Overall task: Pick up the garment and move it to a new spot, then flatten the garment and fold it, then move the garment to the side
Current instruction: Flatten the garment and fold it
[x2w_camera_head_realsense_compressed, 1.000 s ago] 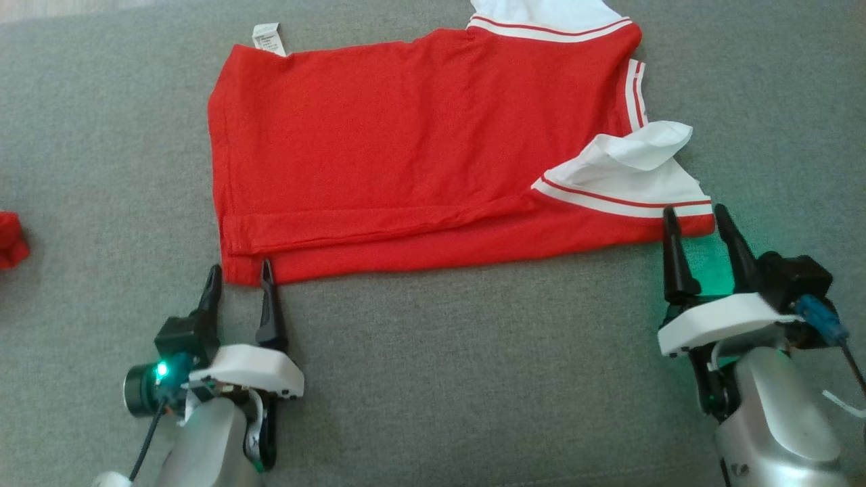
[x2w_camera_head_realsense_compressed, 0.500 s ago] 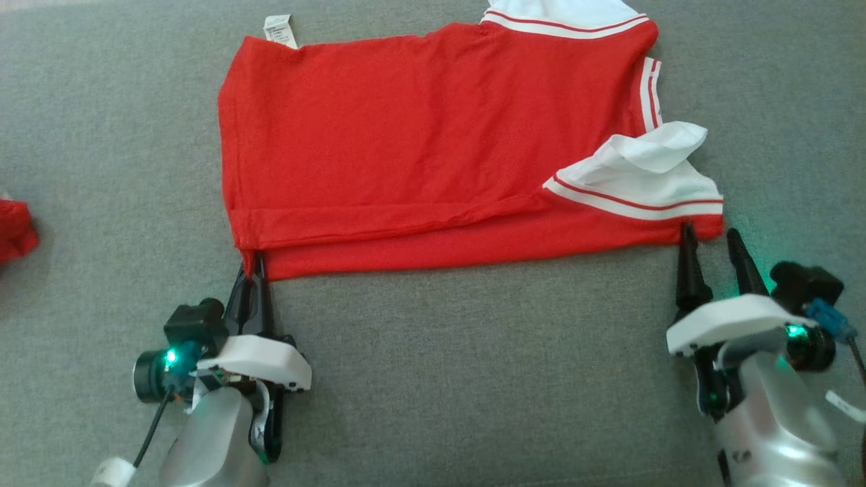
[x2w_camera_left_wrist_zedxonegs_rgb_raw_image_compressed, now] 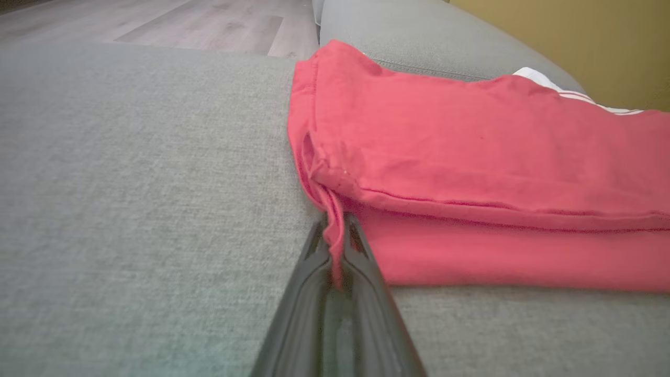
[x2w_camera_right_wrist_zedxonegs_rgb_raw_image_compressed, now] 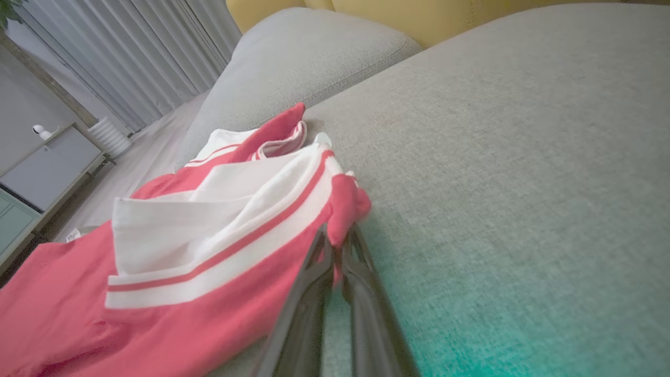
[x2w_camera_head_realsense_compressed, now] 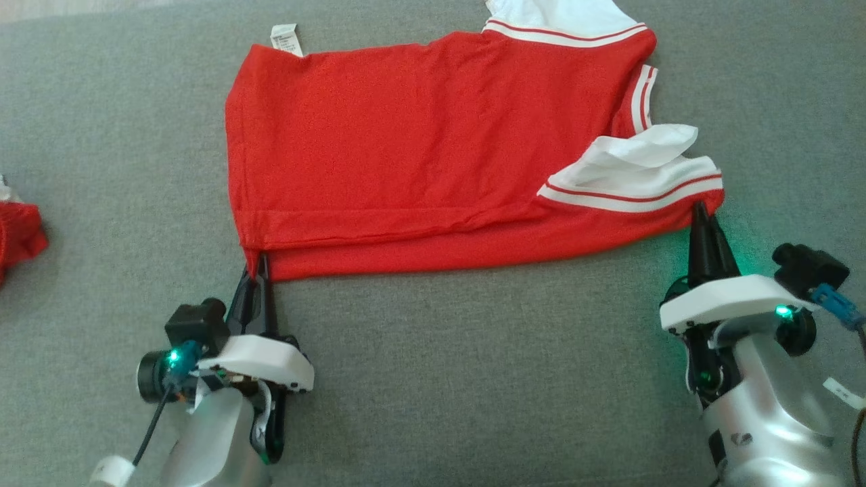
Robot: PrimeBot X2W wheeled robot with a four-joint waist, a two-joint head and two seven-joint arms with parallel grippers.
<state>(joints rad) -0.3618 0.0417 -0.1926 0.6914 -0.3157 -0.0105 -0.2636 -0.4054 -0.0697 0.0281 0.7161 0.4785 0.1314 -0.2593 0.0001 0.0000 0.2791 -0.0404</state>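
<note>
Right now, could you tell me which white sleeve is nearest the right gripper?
The crumpled sleeve beside the right gripper; the other sleeve lies at the far edge of the shirt.

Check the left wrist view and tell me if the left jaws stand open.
No: the left gripper has its jaws shut, pinching a corner of the red garment.

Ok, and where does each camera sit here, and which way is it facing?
Head view: on the head, looking down at the red garment on the grey cushion; both forearms, left gripper and right gripper show.
Left wrist view: low over the cushion, looking along its own fingers at the pinched hem corner.
Right wrist view: likewise, along its fingers at the pinched striped corner.
Shared: every view shows the garment.
</note>
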